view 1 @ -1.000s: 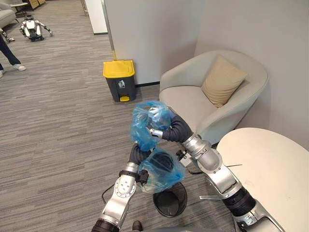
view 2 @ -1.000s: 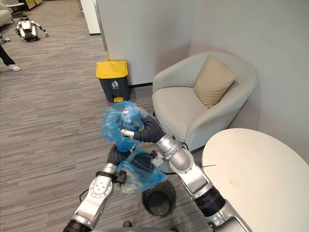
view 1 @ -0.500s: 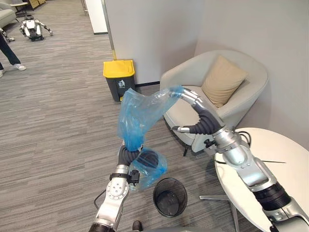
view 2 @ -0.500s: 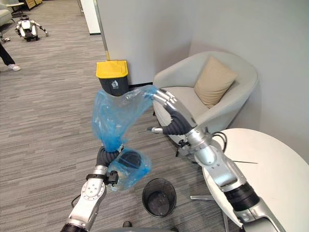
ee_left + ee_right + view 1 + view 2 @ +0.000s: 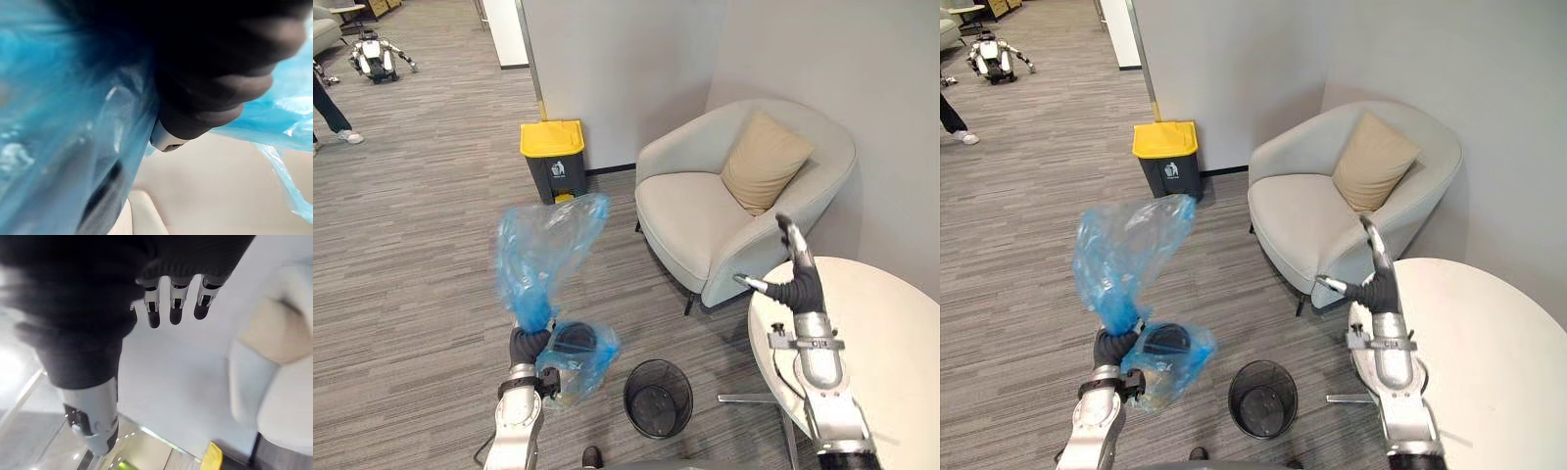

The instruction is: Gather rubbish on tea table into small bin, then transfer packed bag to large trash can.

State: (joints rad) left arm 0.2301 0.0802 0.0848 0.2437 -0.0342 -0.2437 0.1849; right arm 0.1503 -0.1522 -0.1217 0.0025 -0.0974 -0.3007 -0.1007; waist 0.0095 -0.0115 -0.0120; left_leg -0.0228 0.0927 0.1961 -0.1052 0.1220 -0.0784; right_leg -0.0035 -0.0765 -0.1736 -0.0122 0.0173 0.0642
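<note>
A blue plastic rubbish bag [image 5: 546, 247] stands up loose above my left hand [image 5: 528, 343], which is shut round its neck. The bag's filled lower part [image 5: 576, 356], with something dark inside, bulges beside that hand over the floor. Blue plastic [image 5: 54, 147] lies right against the hand in the left wrist view. My right hand [image 5: 795, 280] is open, its fingers [image 5: 171, 313] straight and pointing up, holding nothing, over the left edge of the white round tea table [image 5: 886, 352]. The small black mesh bin [image 5: 658, 398] stands on the floor between my arms. The large grey trash can with a yellow lid [image 5: 554, 162] stands by the wall.
A pale armchair [image 5: 705, 220] with a tan cushion [image 5: 766, 162] sits behind the table against the wall. Open grey carpet stretches left of the trash can. A person's legs [image 5: 331, 113] and a small legged robot [image 5: 378, 57] are far off at the top left.
My right hand has let go of the bag's top and swung right, to the table's edge. The left hand with the bag has shifted left and lower; the loose top now stands up free.
</note>
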